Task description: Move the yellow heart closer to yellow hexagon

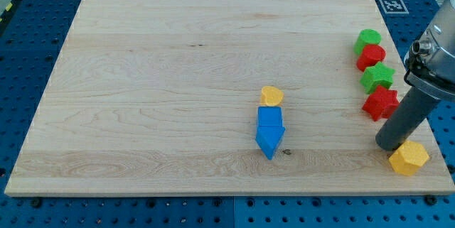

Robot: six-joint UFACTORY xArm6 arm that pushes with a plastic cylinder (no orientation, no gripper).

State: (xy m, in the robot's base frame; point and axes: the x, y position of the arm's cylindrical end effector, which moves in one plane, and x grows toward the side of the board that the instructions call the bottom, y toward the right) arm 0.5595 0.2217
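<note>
The yellow heart point(271, 96) lies near the middle of the wooden board point(156, 79), just above two blue blocks. The yellow hexagon point(409, 158) sits at the board's lower right corner. My tip point(389, 145) rests on the board right beside the hexagon, on its upper left side, touching or nearly touching it. The tip is far to the right of the yellow heart.
Two blue blocks point(270, 131) are stacked in a line just below the heart. At the right edge stand a green block point(368, 39), a red block point(371, 57), a green star point(377, 77) and a red star point(381, 103), in a column above my tip.
</note>
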